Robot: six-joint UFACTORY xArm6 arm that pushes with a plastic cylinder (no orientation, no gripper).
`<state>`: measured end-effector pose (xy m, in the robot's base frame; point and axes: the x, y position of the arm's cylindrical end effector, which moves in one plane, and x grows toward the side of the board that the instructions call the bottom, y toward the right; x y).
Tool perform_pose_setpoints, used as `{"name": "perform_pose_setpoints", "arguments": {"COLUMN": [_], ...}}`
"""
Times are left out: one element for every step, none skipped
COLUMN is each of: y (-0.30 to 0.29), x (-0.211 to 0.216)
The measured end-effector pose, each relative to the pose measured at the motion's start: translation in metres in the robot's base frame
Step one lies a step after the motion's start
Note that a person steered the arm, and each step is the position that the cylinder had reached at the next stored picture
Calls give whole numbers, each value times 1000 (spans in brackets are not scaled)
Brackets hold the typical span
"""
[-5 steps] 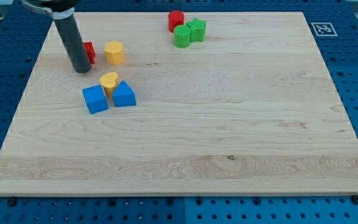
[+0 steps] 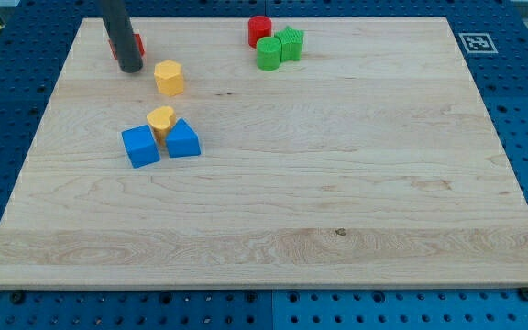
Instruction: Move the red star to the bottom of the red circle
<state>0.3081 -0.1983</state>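
Note:
The red star (image 2: 138, 44) lies near the board's top left and is mostly hidden behind my rod. My tip (image 2: 129, 69) rests on the board just below the star, touching or nearly touching it. The red circle (image 2: 259, 28) stands near the middle of the top edge, with a green circle (image 2: 269, 54) just below it and a second green block (image 2: 291, 43) at its lower right.
A yellow block (image 2: 169, 77) sits right of my tip. Lower down, a second yellow block (image 2: 161, 119) is wedged between a blue square block (image 2: 140, 146) and a blue triangular block (image 2: 183, 139). A marker tag (image 2: 477, 42) is at the top right corner.
My rod has moved towards the view's top and slightly right. The red star has moved up with it, away from the yellow block. The other blocks have not moved.

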Motion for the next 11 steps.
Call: {"name": "perform_pose_setpoints", "arguments": {"y": [-16,-55,-70,-70,-59,-20,20,53,64,83,110], "x": [5,0,-34,-41,-36,-32,-32,-36,-46,-48,-48]}}
